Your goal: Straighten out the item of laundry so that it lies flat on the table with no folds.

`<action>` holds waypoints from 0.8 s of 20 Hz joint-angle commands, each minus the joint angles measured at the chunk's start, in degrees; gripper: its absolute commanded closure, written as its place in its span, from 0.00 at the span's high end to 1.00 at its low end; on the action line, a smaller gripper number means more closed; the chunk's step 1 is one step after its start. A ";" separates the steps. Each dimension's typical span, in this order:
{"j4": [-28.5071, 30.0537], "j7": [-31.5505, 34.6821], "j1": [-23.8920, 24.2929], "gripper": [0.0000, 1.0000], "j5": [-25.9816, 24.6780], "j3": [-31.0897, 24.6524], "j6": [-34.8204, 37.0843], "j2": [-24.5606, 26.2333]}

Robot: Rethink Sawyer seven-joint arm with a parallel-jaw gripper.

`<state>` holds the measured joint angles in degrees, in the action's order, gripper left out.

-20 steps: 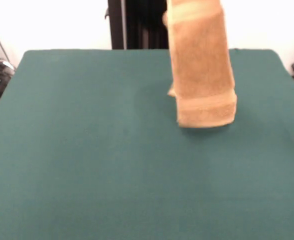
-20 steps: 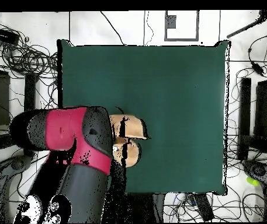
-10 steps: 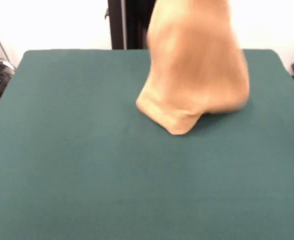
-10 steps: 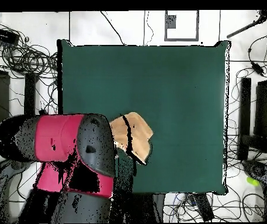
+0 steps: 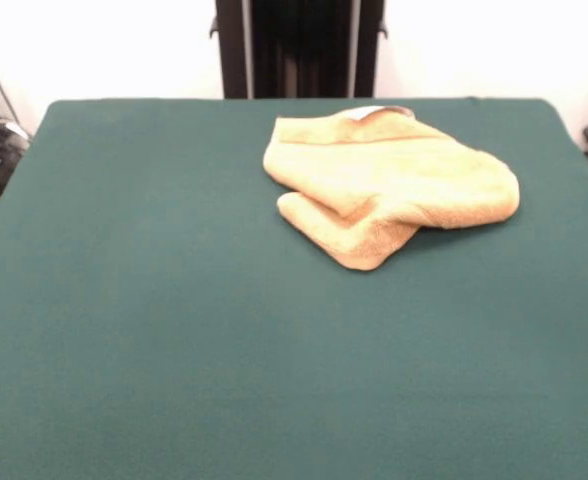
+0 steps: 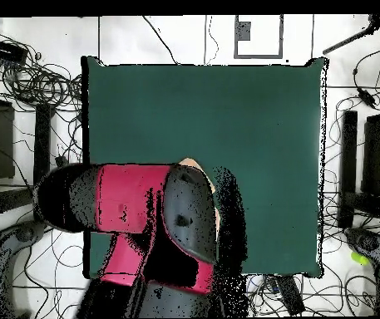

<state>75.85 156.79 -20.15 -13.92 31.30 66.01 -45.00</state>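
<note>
While the towel (image 5: 389, 185) lies on the table (image 5: 174, 330), it is not flat: it rests in a crumpled heap toward the far right part of the green cloth in the front view, with one layer doubled under and a rounded fold jutting toward the camera at its near edge. A pale sliver, possibly the tag, shows at its far edge. No gripper appears in the front view, and in the overhead view the red and black arm (image 6: 135, 224) covers that part of the table, leaving only a thin strip of towel visible at its edge; whether the fingers are apart or together cannot be told. By its look the towel is soft, light and limp terry, so it should sag and drape from any single hold and drag readily over the cloth rather than slide as one stiff piece. A sensible hold, in my judgement, is a free corner or the edge of the top layer, pinched thinly and drawn outward, so the doubled part unrolls. The task remains unfinished.
</note>
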 commanded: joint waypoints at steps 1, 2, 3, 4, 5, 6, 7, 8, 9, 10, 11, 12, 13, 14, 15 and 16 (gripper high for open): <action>10.32 -15.03 3.09 1.00 -4.57 -9.02 -6.99 -0.22; 10.99 -15.13 3.82 1.00 -4.73 -9.46 -8.23 -0.50; 11.31 -15.33 4.52 1.00 -4.96 -9.96 -9.45 -0.68; 11.59 -15.53 5.24 1.00 -5.30 -10.50 -11.12 -0.76; 11.98 -16.30 6.39 1.00 -5.40 -11.48 -13.02 -0.93; 12.83 -17.41 7.89 1.00 -5.12 -13.01 -15.57 -1.32; 14.06 -18.67 9.65 1.00 -4.47 -14.91 -18.63 -1.87; 15.02 -20.92 11.51 1.00 -4.14 -16.87 -20.86 -2.47; 16.11 -22.04 13.09 1.00 -3.79 -18.68 -24.02 -3.14; 17.47 -24.19 15.33 1.00 -3.27 -21.05 -26.36 -3.95; 18.51 -25.69 16.94 1.00 -3.56 -22.83 -28.10 -4.55; 19.52 -27.97 18.97 1.00 -3.61 -25.01 -29.07 -5.21; 20.54 -30.15 20.99 1.00 -3.88 -27.40 -29.72 -5.95; 20.82 -31.57 22.47 1.00 -4.66 -28.91 -30.10 -6.33; 21.38 -33.42 24.16 1.00 -5.26 -30.70 -30.32 -6.73; 22.19 -35.10 25.99 1.00 -5.80 -32.71 -31.31 -7.11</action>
<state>84.77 152.76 -0.80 -17.14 17.87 41.43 -51.30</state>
